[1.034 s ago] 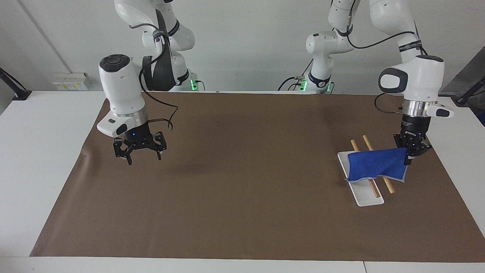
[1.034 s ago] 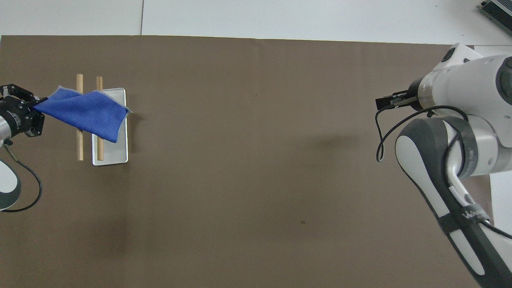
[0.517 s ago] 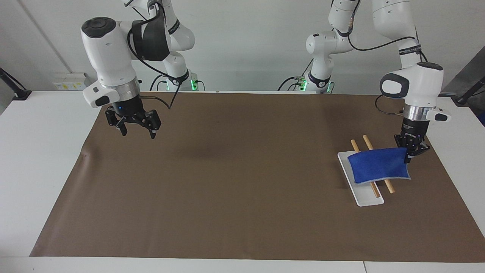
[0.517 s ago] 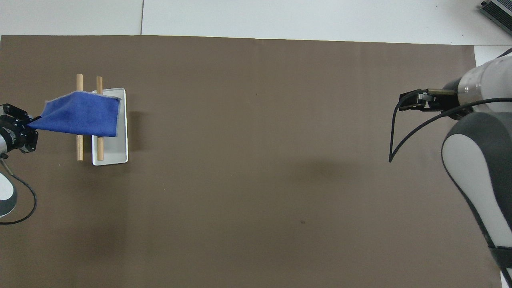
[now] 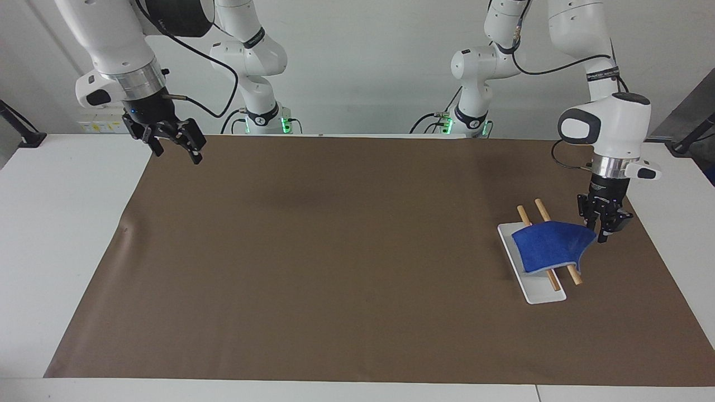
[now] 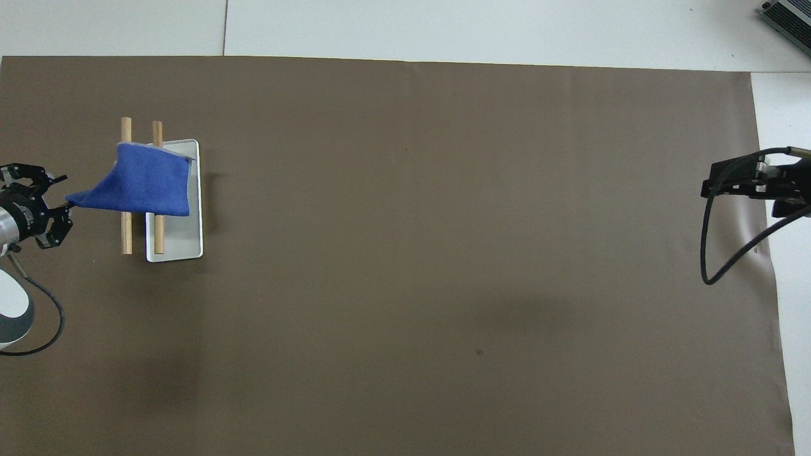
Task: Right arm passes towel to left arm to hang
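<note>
The blue towel point(image 5: 550, 245) lies draped over two wooden rods point(image 5: 572, 274), one over a white tray point(image 5: 539, 293) and one beside it, toward the left arm's end of the table. One towel corner points at my left gripper point(image 5: 596, 230), which hangs low beside the rods with its fingers spread open around that corner. In the overhead view the towel point(image 6: 149, 187) covers the rods point(image 6: 126, 237) and the left gripper point(image 6: 63, 201) stands just beside it. My right gripper point(image 5: 177, 153) is open and empty, raised over the brown mat's side edge at the right arm's end, also seen in the overhead view point(image 6: 713, 183).
A brown mat point(image 5: 335, 268) covers most of the white table point(image 5: 61, 223). A loose black cable point(image 6: 716, 253) hangs from the right wrist.
The left gripper has lowered the towel onto the rods and opened its fingers. The right arm has risen and drawn back toward the robots' edge of the mat.
</note>
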